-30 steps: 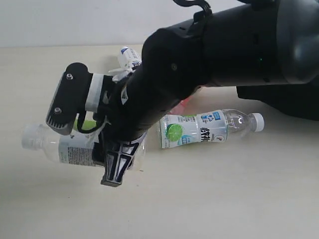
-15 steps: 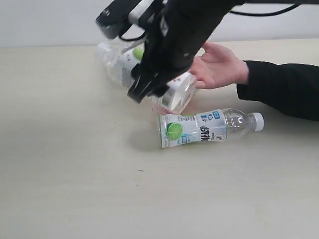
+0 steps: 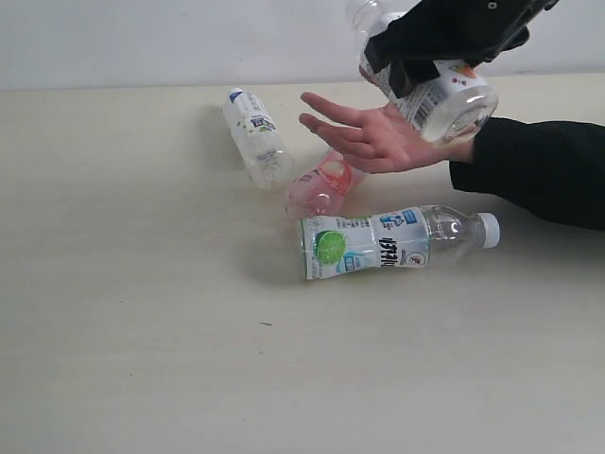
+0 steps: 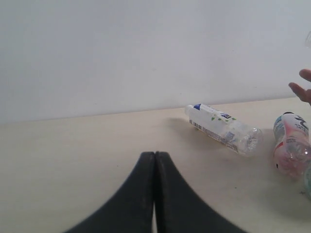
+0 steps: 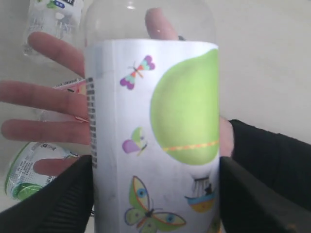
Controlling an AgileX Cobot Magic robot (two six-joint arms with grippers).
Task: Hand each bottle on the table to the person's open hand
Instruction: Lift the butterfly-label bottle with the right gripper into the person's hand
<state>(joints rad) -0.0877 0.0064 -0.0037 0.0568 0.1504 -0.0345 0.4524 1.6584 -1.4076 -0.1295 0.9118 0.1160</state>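
The left gripper [image 4: 154, 194] has its jaws pressed fully together and holds nothing. Ahead of it and a little to its right, the small blue-capped bottle [image 3: 255, 140] lies on the table [image 3: 113, 331], its long axis slanted across the gripper's line and its cap at the far end. Farther to that side lie the pink bottle [image 3: 321, 189] and the lime-label bottle [image 3: 388, 242], both on their sides.

The right gripper [image 3: 416, 57] has its jaws wide, clamped around the label of the green-apple bottle [image 5: 155, 136], which is off the table. The person's open hand [image 3: 378, 140] is just below this bottle, palm up and fingers spread. The bottle's long axis is tilted, with its base low over the heel of the palm. Whether they touch, I cannot tell. In my judgement only a short lowering and a release are needed, and the right arm is the nearer one.
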